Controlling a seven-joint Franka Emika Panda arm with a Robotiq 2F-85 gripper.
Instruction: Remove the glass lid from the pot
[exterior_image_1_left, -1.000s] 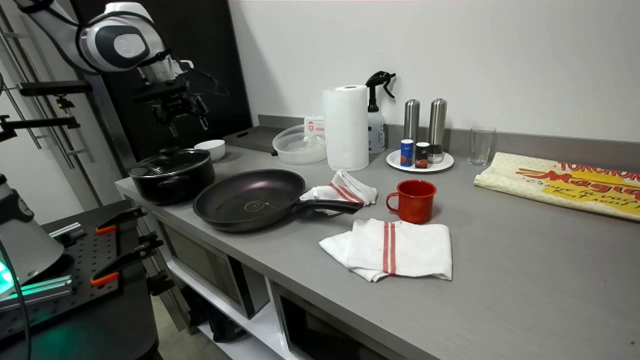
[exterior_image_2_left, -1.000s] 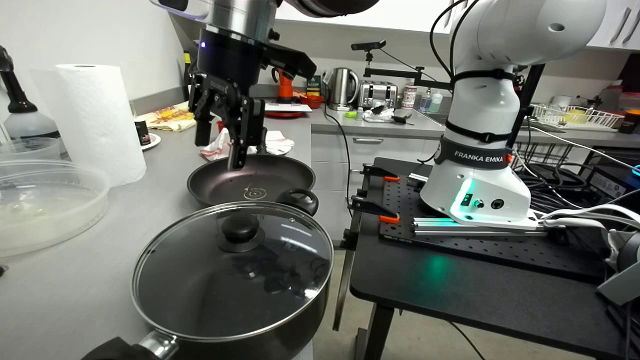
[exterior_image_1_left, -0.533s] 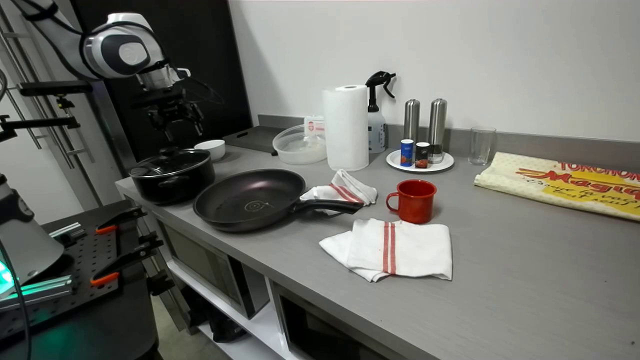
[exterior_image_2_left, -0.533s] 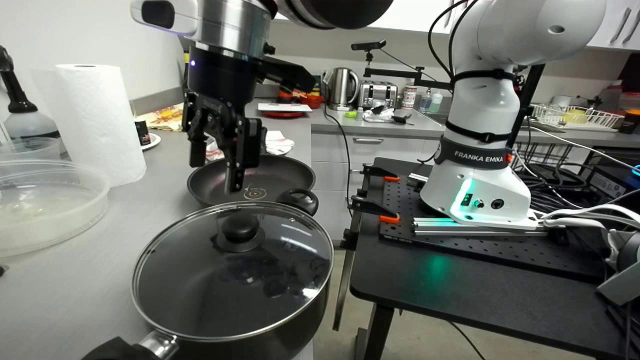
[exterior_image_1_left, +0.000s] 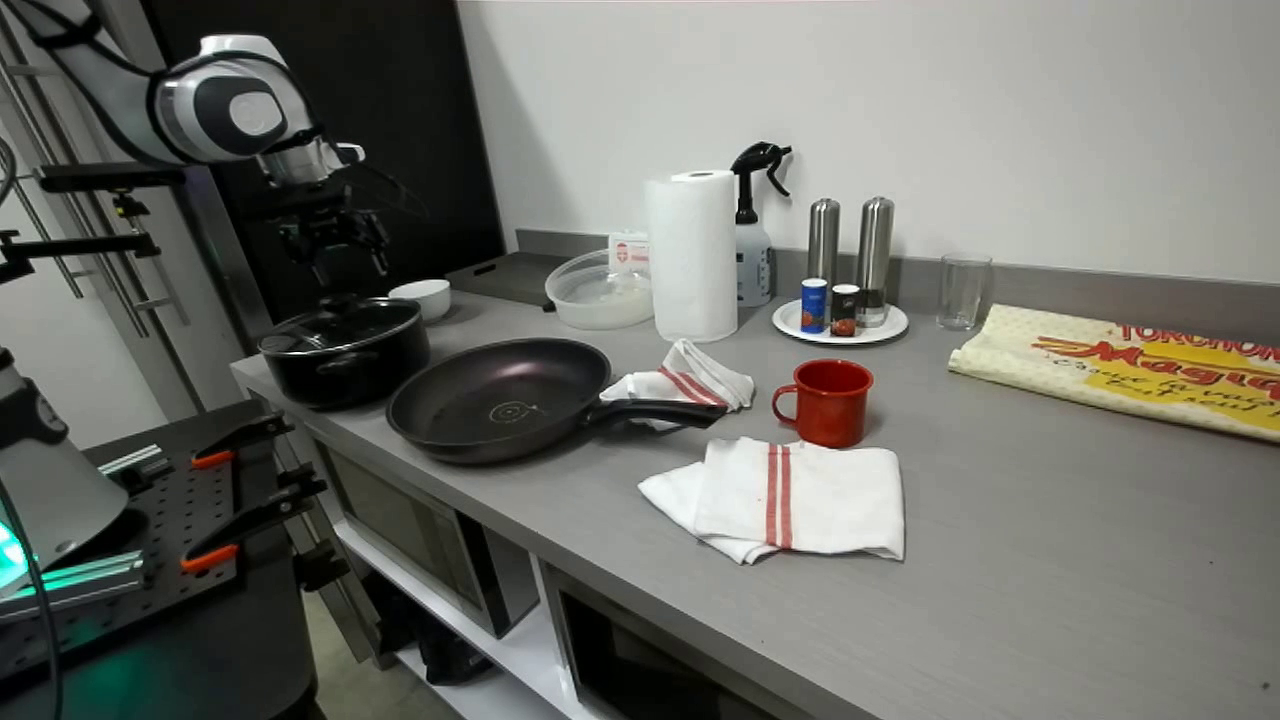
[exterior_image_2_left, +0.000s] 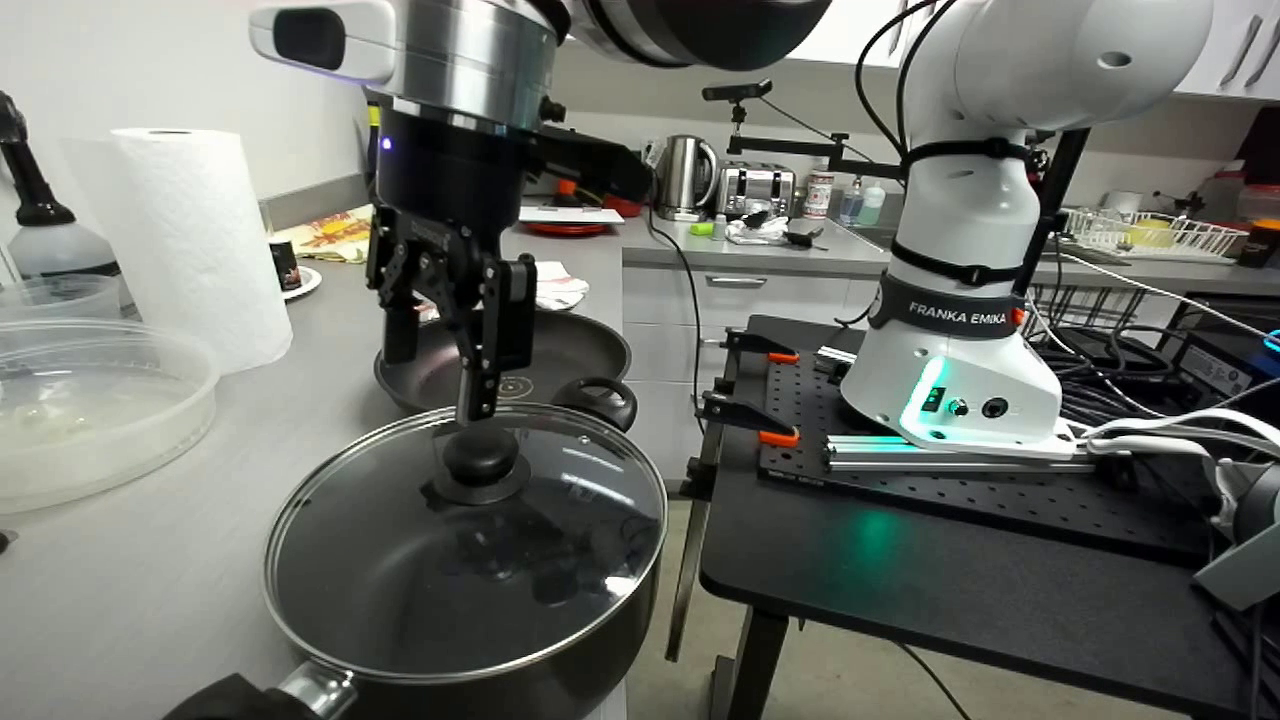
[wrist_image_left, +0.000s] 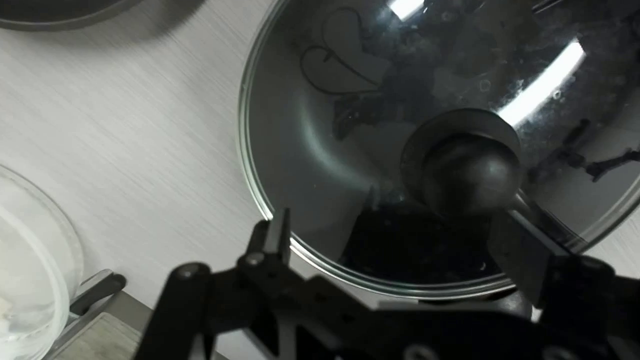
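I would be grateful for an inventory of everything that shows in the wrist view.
Glass lid: one, see-through, middle to right of the picture
Lid knob: one, black, on top of the lid
Pot: one, black, beneath the lid, mostly hidden here
Metal fitting: one, silver, lower right, beyond the lid's rim
Frying pan: one, black, top left corner, cut off
Round container: one, clear, lower left, cut off
Handle-like piece: one, black, beside the container
Flat piece, perhaps a board: one, greyish, bottom left
Counter: one, light grey, left
Gripper: one, black, bottom, jaws apart
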